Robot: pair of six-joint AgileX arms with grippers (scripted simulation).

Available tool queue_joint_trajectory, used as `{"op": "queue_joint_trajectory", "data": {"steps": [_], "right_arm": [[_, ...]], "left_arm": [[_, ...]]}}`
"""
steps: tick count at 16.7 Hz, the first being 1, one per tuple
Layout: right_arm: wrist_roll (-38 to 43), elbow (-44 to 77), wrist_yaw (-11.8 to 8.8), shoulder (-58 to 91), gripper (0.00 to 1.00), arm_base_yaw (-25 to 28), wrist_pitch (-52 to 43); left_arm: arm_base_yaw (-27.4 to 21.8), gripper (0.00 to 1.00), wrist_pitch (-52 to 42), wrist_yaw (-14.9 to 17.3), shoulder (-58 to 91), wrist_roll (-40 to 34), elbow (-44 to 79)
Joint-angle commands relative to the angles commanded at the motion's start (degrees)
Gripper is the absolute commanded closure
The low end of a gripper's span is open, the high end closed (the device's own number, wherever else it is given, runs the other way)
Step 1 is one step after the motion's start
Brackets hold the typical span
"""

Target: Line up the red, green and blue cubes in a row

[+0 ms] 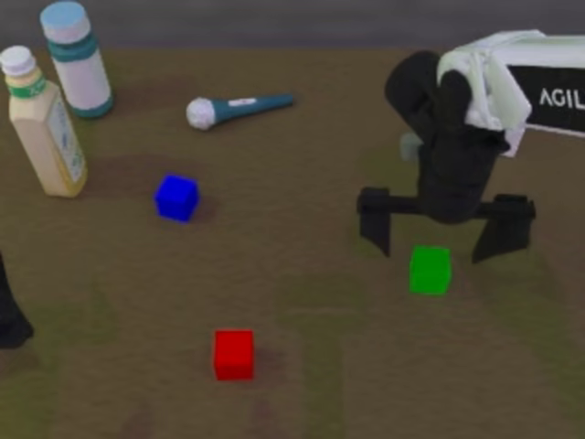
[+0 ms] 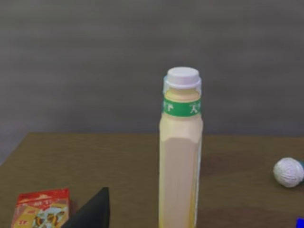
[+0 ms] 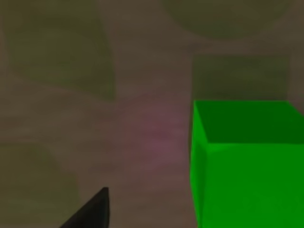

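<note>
**Mia:** Brown table [image 1: 302,137] all around, with a grey wall behind it. Why is the right pincer [image 1: 445,240] so wide open?

**Sam:** I think it wants the green cube [image 1: 430,270]. Its 2 black fingers [image 1: 375,219] stand apart, 1 on each side, and nothing is in them. The green cube sits on the table just in front of the pincer, a bit nearer to us than the fingertips, not yet between them. The right wrist view shows it very close, with table all round it.

**Mia:** How is the arm bent?

**Sam:** It comes in from the right side and points its hand down at the table.

**Mia:** Where are the other cubes?

**Sam:** The red cube [image 1: 234,354] is off to the pincer's left and nearer to us. The blue cube [image 1: 176,198] is farther left still, and farther back. All 3 are well apart, so no row yet.

**Mia:** And behind?

**Sam:** A microphone [image 1: 238,109] lies far back. A cream bottle [image 1: 41,123] and a white bottle [image 1: 78,59] stand past the blue cube.

**Mia:** The left pincer [image 1: 9,315]?

**Sam:** It waits at the left edge. I cannot tell its grip.
</note>
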Motion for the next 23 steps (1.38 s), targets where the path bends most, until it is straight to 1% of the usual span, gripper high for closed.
{"op": "queue_joint_trajectory", "data": {"steps": [4,9,22,23], "right_arm": [[0.19,-4.13,0.03,3.63,0.00,0.13,7.93],[0.23,-4.68,0.04,4.18,0.00,0.16,8.81],[0.23,-4.68,0.04,4.18,0.98,0.16,8.81],[0.23,-4.68,0.04,4.18,1.00,0.16,8.81]], "left_arm": [[0.00,0.00,0.00,0.00,0.00,0.00,0.00],[0.00,0.00,0.00,0.00,0.00,0.00,0.00],[0.00,0.00,0.00,0.00,0.00,0.00,0.00],[0.00,0.00,0.00,0.00,0.00,0.00,0.00]]}}
